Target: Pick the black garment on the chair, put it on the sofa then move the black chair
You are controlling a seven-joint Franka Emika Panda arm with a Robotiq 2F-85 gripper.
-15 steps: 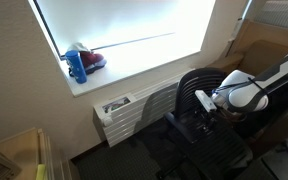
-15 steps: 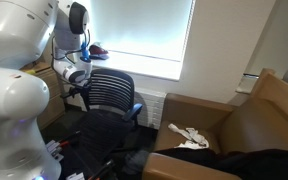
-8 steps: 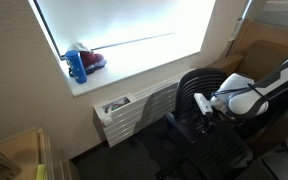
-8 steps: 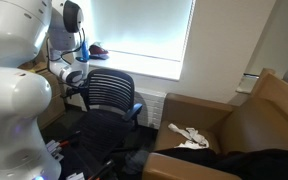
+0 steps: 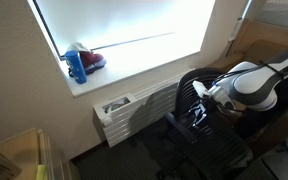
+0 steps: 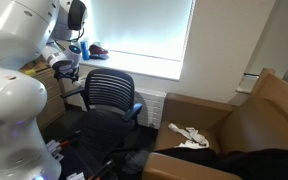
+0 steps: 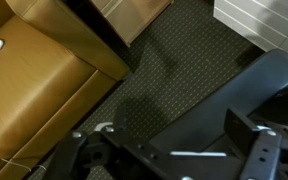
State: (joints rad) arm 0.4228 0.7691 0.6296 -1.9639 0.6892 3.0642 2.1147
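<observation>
One step left, seemingly: moving chair (image 6: 109, 93). Jaws wide open, empty, close beside its backrest. Grip backrest rim squarely, push slowly; wheels may swivel. Rightward, black garment (image 6: 254, 163) already lies on sofa (image 6: 269, 105).

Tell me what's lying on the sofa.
A small white cloth lies on the seat of the sofa. The black garment is spread along the sofa's near edge. Whatever lies beneath the garment is covered and cannot be seen.
</observation>
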